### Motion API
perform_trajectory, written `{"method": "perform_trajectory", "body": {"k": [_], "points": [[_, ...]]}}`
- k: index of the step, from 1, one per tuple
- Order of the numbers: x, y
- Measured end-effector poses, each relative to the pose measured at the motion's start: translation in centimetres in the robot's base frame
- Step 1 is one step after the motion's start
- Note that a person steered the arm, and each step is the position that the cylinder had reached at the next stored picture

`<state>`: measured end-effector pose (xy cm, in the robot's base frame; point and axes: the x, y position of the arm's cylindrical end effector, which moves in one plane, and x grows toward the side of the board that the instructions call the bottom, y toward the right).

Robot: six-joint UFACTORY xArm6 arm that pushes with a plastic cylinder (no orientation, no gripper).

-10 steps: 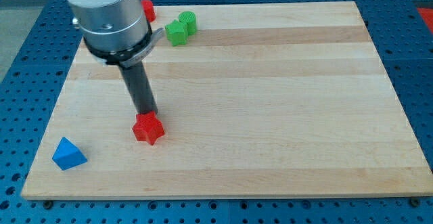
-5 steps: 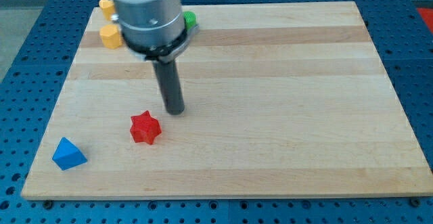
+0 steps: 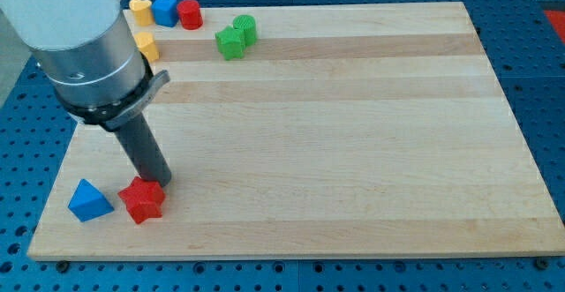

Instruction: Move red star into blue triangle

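Note:
The red star point(image 3: 143, 200) lies near the board's bottom left corner. The blue triangle point(image 3: 89, 200) sits just to its left, with a narrow gap or light contact between them; I cannot tell which. My tip point(image 3: 157, 182) rests against the star's upper right side. The dark rod rises from it up and to the left into the arm's grey body.
Along the top left of the wooden board point(image 3: 353, 133) lie a yellow heart point(image 3: 139, 9), a blue block point(image 3: 164, 11), a red cylinder point(image 3: 189, 14) and another yellow block point(image 3: 147, 46). A green star point(image 3: 229, 42) and a green cylinder point(image 3: 244, 29) sit beside them.
The red star has slid down and left, from mid-left of the board to right beside the blue triangle. My tip swung right, then came down-left behind the star.

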<state>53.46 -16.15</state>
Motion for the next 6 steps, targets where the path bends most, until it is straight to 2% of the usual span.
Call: {"method": "perform_trajectory", "body": {"k": [2,3,4,6], "points": [[0.6,9.7],[2.7,7.7],[2.9,4.3],[2.9,3.5]]}}
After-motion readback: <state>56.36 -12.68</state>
